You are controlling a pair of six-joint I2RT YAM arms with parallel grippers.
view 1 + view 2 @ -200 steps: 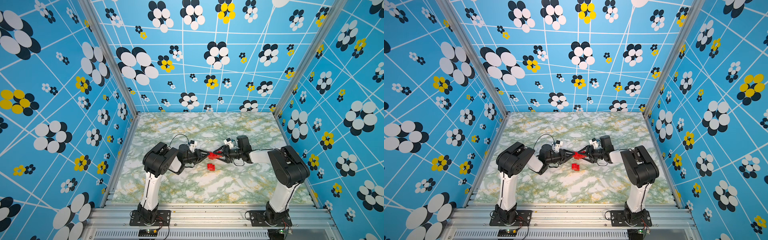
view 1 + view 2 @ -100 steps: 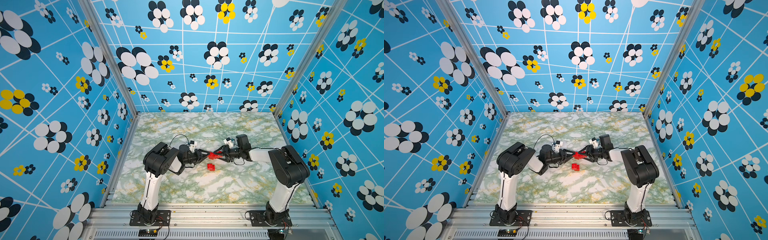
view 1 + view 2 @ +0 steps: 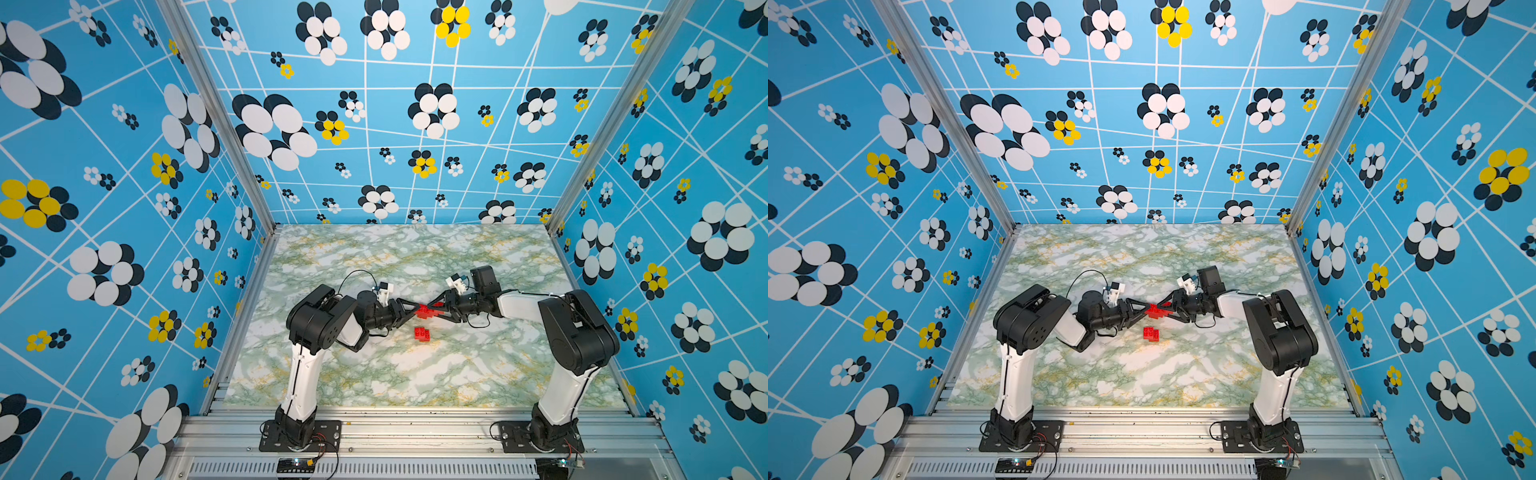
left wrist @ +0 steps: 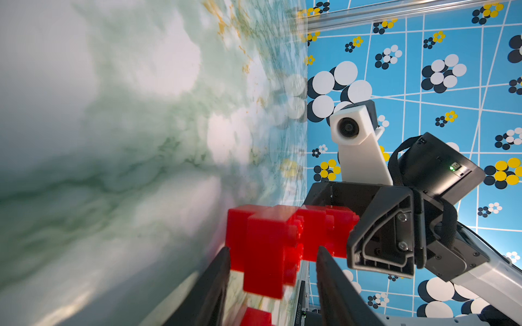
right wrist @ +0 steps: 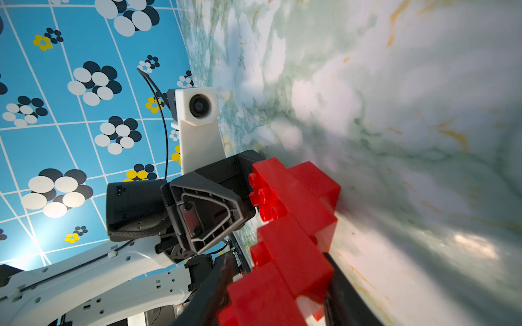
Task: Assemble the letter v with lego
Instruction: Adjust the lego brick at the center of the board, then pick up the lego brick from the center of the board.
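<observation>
A stepped piece of joined bright red studded plastic bricks [image 3: 426,311] [image 3: 1156,311] is at the middle of the green marble-pattern table [image 3: 415,374]. In the wrist views the piece [image 4: 268,242] [image 5: 293,225] looks like stairs, each brick shifted against the next one, with the studs pointing sideways. It is very close to the table surface; I cannot tell if it touches. A small clump of short bright red studded plastic bricks [image 3: 422,333] [image 3: 1151,333] lies loose on the table just beside it, toward the front edge.
</observation>
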